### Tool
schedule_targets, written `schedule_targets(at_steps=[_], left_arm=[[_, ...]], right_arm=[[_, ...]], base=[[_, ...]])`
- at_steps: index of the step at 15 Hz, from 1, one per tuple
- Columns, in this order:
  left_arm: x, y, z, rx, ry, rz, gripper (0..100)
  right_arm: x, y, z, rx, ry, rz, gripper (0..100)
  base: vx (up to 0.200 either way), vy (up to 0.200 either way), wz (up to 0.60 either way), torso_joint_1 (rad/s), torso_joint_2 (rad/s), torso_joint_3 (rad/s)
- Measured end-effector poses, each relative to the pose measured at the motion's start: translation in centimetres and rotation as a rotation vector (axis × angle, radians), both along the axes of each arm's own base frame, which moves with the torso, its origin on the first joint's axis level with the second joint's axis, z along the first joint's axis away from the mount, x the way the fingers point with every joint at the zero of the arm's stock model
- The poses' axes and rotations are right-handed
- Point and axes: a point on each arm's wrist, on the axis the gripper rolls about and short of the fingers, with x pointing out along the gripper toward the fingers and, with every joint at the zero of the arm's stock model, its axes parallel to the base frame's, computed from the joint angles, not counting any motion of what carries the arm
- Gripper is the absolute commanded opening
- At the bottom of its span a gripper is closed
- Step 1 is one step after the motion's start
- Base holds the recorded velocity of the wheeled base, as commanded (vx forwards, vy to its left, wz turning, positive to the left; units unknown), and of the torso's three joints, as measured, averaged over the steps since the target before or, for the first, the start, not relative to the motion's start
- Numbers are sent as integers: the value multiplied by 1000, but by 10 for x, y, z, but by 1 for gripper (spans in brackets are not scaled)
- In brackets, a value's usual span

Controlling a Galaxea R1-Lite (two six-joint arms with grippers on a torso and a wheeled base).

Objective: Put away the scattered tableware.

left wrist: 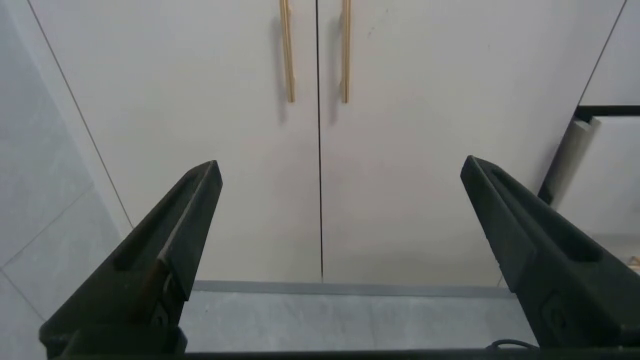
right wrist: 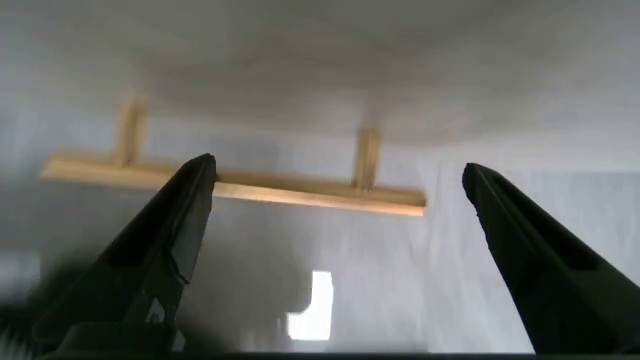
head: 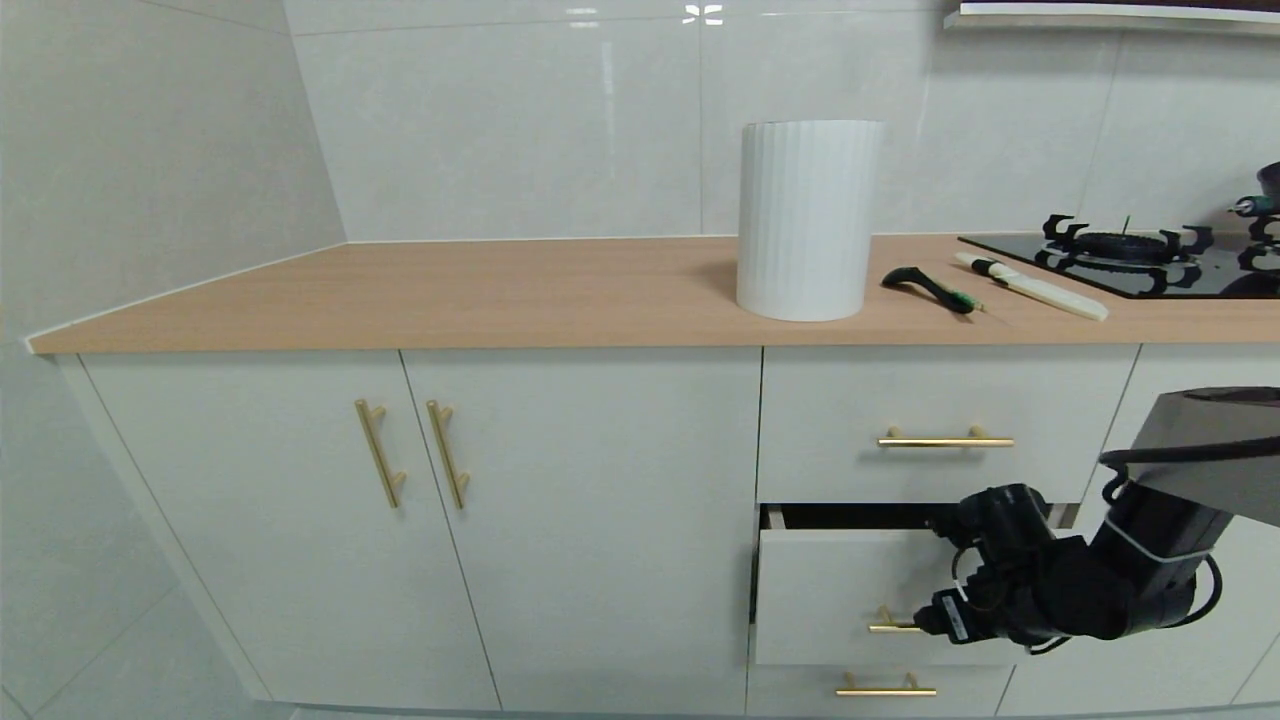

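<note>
step: right end effector (head: 925, 620), jaws wide apart, is sitting at the drawer (head: 830, 585) handle (right wrist: 290, 192), lower right
tip: I'd be centring on it, closing fully, then pulling straight out

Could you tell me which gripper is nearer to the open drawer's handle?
Right. The right gripper is open, right at the drawer handle; the left gripper faces the double cabinet doors, farther off.

My right arm (head: 1130, 585) is matte black, built of chunky rounded segments, with a pale ring at one joint, thin black cables (head: 1205, 600) looping beside it and a small white label (head: 955, 615) near the right gripper (head: 922, 624). My left gripper (left wrist: 340, 180) has dark, wedge-shaped fingers (left wrist: 175, 250) tapering to blunt tips.
</note>
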Motion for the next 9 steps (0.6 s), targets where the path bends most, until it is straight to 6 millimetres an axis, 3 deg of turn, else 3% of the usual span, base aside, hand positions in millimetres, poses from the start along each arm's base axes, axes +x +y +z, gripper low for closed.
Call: schedule_targets(at_steps=[1, 5, 7, 9], left_arm=[[0, 0, 0, 0, 0, 0, 100], [0, 0, 0, 0, 0, 0, 100], [0, 0, 0, 0, 0, 0, 100], [0, 0, 0, 0, 0, 0, 100]], right_arm=[[-5, 3, 14, 3, 9, 14, 100], [-35, 18, 101, 59, -99, 61, 100], [-38, 22, 126, 106, -192, 52, 100], [-34, 25, 134, 136, -267, 46, 100]], base=[[0, 0, 0, 0, 0, 0], [0, 0, 0, 0, 0, 0], [0, 0, 0, 0, 0, 0], [0, 0, 0, 0, 0, 0]])
